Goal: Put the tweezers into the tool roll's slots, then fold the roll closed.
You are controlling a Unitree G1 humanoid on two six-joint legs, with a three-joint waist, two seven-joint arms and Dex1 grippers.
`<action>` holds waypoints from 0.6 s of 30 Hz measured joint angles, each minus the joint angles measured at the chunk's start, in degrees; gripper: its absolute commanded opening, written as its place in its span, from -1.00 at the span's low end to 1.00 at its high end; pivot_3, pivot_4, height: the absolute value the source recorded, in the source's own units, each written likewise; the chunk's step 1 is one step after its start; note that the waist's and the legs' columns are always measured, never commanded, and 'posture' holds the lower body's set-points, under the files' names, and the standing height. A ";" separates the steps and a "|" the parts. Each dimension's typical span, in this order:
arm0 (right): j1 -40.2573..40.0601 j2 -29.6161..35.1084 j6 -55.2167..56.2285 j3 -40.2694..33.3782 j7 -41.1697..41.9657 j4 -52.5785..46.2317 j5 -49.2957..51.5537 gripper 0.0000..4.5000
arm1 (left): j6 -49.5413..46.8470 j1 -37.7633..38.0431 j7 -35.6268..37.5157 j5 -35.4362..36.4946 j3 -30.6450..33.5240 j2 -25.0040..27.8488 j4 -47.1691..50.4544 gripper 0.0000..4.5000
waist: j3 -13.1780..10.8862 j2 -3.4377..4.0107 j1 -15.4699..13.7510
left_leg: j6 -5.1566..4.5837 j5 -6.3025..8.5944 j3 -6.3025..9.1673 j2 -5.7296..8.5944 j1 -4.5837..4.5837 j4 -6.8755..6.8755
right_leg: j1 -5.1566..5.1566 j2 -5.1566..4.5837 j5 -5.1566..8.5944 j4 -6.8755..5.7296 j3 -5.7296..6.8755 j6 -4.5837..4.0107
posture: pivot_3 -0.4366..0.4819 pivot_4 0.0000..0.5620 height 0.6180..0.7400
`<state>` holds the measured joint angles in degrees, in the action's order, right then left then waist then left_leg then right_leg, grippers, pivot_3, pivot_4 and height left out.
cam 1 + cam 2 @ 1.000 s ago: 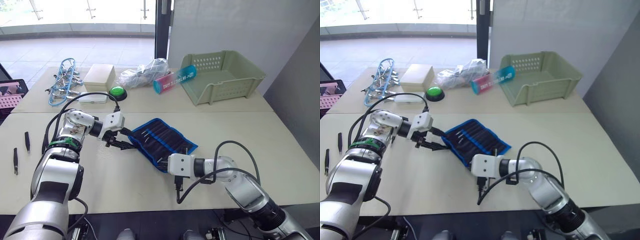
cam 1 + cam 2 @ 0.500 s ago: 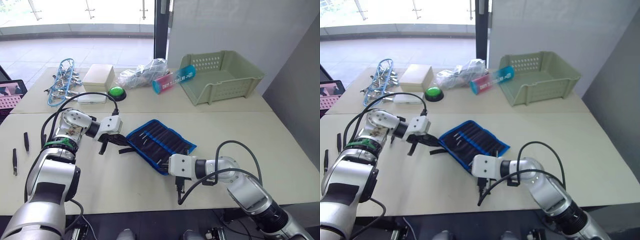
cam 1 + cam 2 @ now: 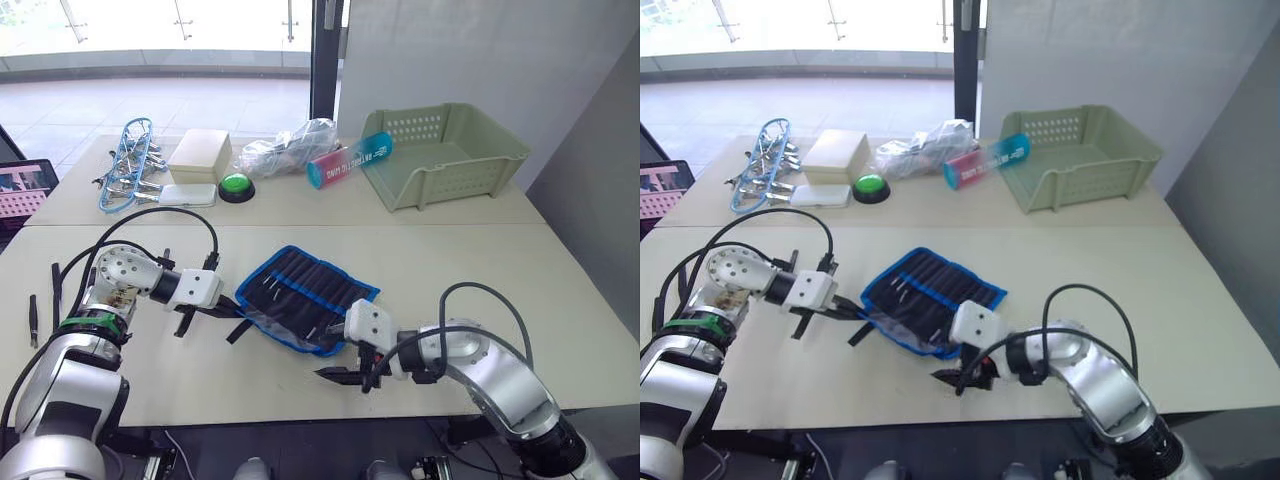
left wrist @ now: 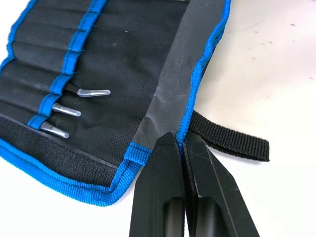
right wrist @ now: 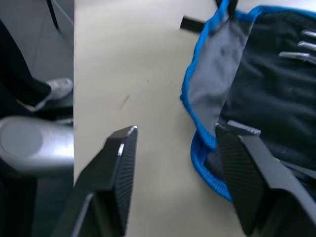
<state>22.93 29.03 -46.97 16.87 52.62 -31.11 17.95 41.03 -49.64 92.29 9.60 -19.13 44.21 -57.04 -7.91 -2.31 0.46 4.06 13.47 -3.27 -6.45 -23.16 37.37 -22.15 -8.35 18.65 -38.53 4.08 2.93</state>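
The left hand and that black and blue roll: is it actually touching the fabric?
Touching. In the left wrist view, the left hand has its two fingers shut on the blue-edged flap of the tool roll.

The tool roll (image 3: 305, 296) is black with bright blue edging, and a blue band runs across its slots (image 4: 59, 84); its strap (image 4: 232, 140) is plain black. The tweezers (image 4: 64, 110) in it show clear, pale tips. Both grippers — left gripper (image 4: 183, 143) and right gripper (image 5: 175, 136) — have black fingers. The table (image 3: 480, 260) is cream, the basket (image 3: 445, 155) pale green, the button (image 3: 236, 183) bright green.
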 measured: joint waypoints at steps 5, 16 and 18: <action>4.90 -9.27 -2.62 -5.42 -3.90 8.00 5.87 0.62 | 1.31 0.25 0.00 0.05 -0.27 0.36 0.10 -1.00 | 0.00 0.00 0.30 | 0.00 0.00 0.00 0.00 0.02 -0.02 | -0.02 0.00 0.00 -0.10 0.00 0.00 | -0.05 -0.47 0.61; 4.07 -15.33 5.75 6.11 -8.73 21.56 -0.96 -0.99 | 2.79 0.75 0.00 -0.42 -0.20 0.26 -0.08 -1.00 | -0.01 0.01 0.37 | -0.03 0.02 0.02 0.00 -0.03 0.02 | -0.08 0.00 0.00 -0.20 0.00 0.00 | -0.05 -0.47 0.61; 3.90 -14.95 6.97 7.73 -9.14 23.42 -2.79 -0.99 | 2.71 0.75 0.00 -0.42 -0.20 0.26 -0.10 -1.00 | -0.01 0.01 0.39 | -0.03 0.02 0.02 0.00 -0.02 0.02 | -0.08 0.00 0.00 -0.21 0.00 0.00 | -0.05 -0.47 0.61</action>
<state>26.84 14.08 -40.00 24.60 43.47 -7.69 15.15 43.74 -48.89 92.29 9.18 -19.32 44.48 -57.14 -7.91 -2.30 0.84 4.02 13.48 -3.24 -6.45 -23.18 37.40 -22.23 -8.35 18.65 -38.74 4.08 2.93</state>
